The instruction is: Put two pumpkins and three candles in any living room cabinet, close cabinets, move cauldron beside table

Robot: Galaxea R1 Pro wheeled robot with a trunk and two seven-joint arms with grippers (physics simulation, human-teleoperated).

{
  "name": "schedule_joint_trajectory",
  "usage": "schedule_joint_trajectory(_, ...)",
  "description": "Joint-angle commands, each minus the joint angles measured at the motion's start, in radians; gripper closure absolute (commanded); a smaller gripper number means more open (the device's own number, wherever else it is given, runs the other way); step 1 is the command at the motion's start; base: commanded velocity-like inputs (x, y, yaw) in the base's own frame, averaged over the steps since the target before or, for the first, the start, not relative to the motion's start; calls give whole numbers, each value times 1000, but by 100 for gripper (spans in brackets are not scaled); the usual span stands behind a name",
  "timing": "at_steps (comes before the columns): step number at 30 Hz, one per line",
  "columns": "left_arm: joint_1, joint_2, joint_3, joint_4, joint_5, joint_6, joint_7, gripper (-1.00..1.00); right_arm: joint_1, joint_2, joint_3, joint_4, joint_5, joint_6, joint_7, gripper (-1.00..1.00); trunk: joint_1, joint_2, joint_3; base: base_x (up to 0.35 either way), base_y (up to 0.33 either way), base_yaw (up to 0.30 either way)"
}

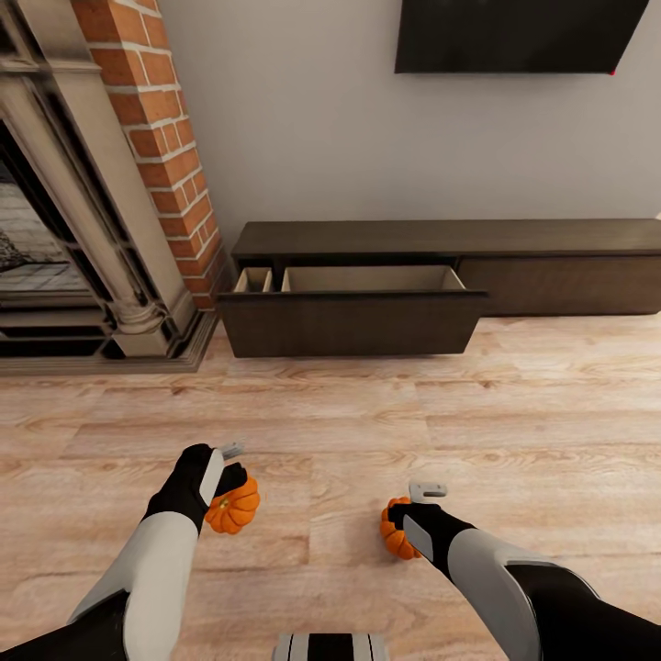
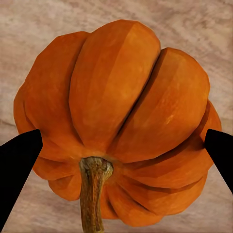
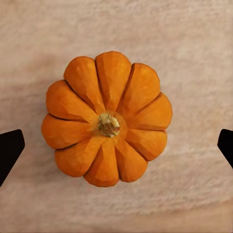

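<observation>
One pumpkin (image 1: 233,507) sits between the fingers of the left gripper (image 1: 229,477), low over the plank floor (image 1: 367,413); in the left wrist view the pumpkin (image 2: 116,121) lies tilted, stem toward the camera, and both dark fingertips (image 2: 17,160) press against its sides, so the fingers are clamped on it. The second pumpkin (image 1: 397,530) is under the right gripper (image 1: 418,505). In the right wrist view this pumpkin (image 3: 107,125) stands upright on the floor, stem up, and the fingertips (image 3: 9,148) are spread wide, well clear of it on both sides. Ahead, against the grey wall, the cabinet (image 1: 441,275) has its left drawer (image 1: 353,317) pulled out, pale inside. A brick fireplace (image 1: 101,184) stands to its left; a dark screen (image 1: 514,32) hangs above.
</observation>
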Motion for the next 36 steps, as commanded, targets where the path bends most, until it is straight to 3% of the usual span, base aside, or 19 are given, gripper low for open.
schedule_joint_trajectory(1,-1,-2,6,-2,-10,4,-4,100,-1,0,-8,1,4,2,-4,-100,0,0,-1,-6,20,0)
schedule_joint_trajectory(18,-1,-5,4,-3,17,6,-1,100,-1,0,-3,-10,7,0,-5,-100,0,0,-1,-1,3,0)
schedule_joint_trajectory(27,-1,-5,4,-3,18,6,-2,100,-1,-1,-4,-28,54,-2,-5,-100,0,0,-1,0,0,0)
schedule_joint_trajectory(36,-1,-5,4,-3,20,7,0,100,-1,-1,-5,-83,62,-3,-5,-100,0,0,-1,0,0,0)
